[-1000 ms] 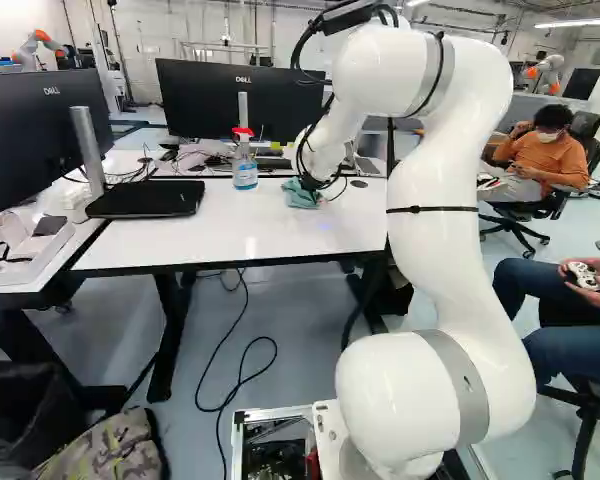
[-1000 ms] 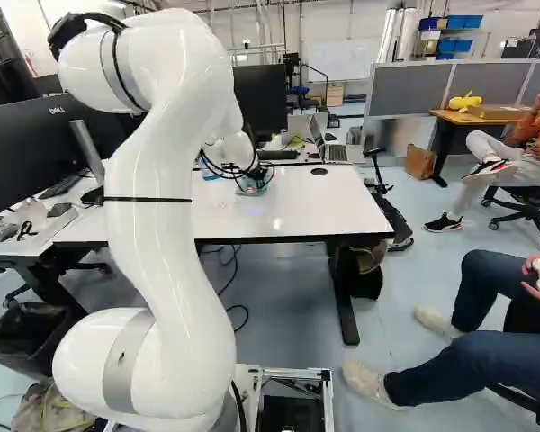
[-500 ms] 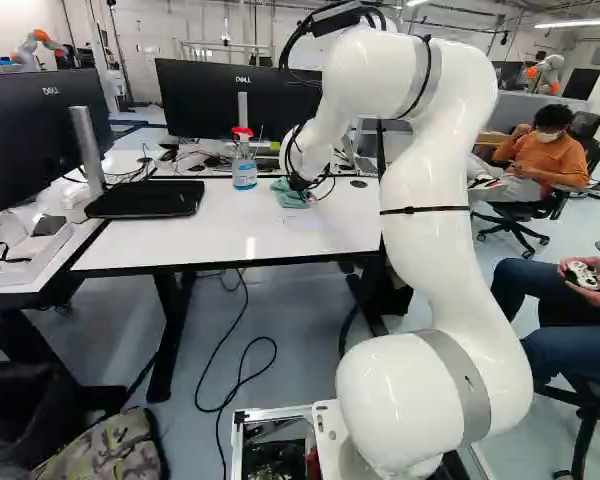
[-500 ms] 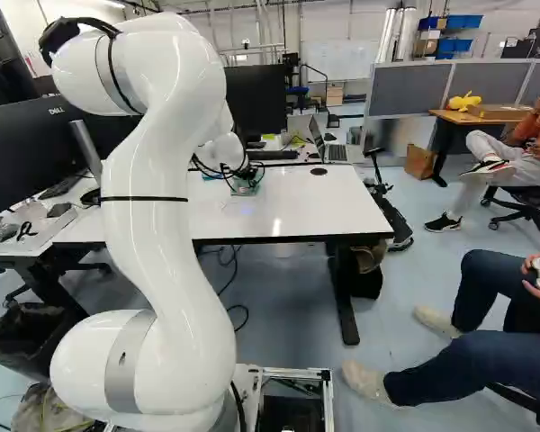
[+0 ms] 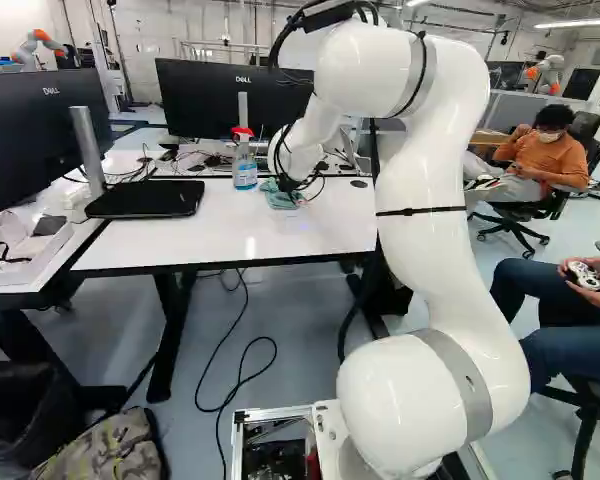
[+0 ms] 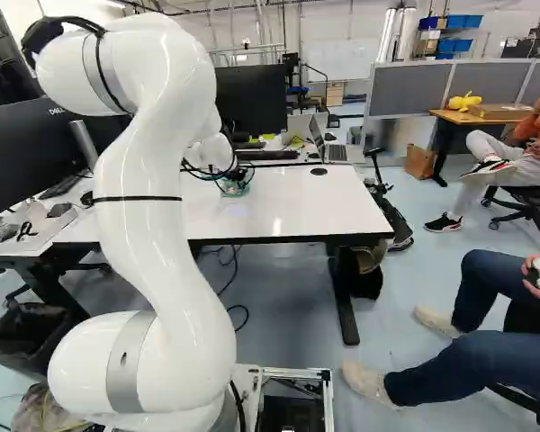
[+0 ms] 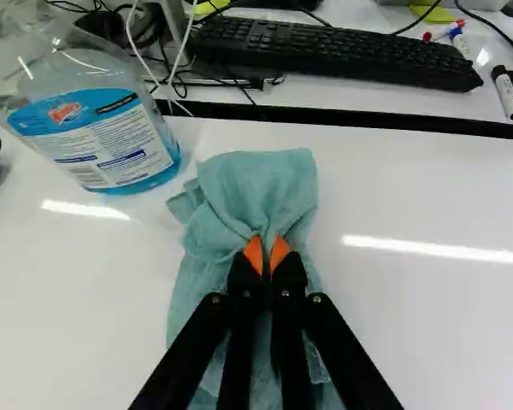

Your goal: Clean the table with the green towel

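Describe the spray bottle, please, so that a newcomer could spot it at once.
Find the white table, then the black monitor standing behind it. In front of that monitor stands the spray bottle, beside the green towel. Its red top and blue liquid set it apart.

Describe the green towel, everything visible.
The green towel is one teal-green, soft-looking cloth with a fine texture, crumpled and folded over itself. The gripper is shut on a bunched fold, orange pads close together. Loose cloth spreads ahead of and under the fingers, on the white table, beside the spray bottle. Whether it is damp, I can't tell.
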